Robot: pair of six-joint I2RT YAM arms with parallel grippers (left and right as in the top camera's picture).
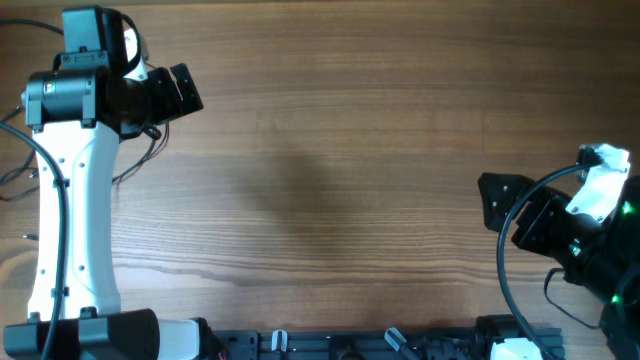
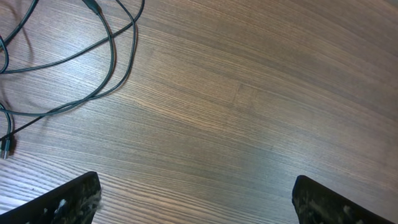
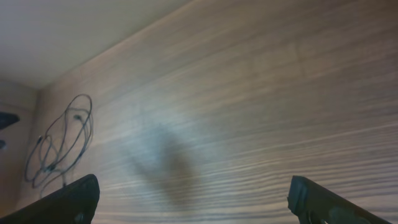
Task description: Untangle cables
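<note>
The cables (image 2: 106, 59) are thin dark wires lying in loose overlapping loops on the wooden table, at the upper left of the left wrist view. One small plug end (image 2: 6, 148) lies at the left edge. In the overhead view the cables (image 1: 150, 150) are mostly hidden under the left arm. They also show far off in the right wrist view (image 3: 59, 142). My left gripper (image 2: 196, 200) is open and empty, above bare wood to the right of the cables, also seen overhead (image 1: 185, 88). My right gripper (image 3: 193, 200) is open and empty, far right overhead (image 1: 497, 200).
The wooden table (image 1: 330, 170) spans the view. The left arm's white body (image 1: 75, 210) stands along the left side. Thick black arm cables (image 1: 515, 260) hang by the right arm. The table's far edge (image 3: 106, 53) meets a pale wall.
</note>
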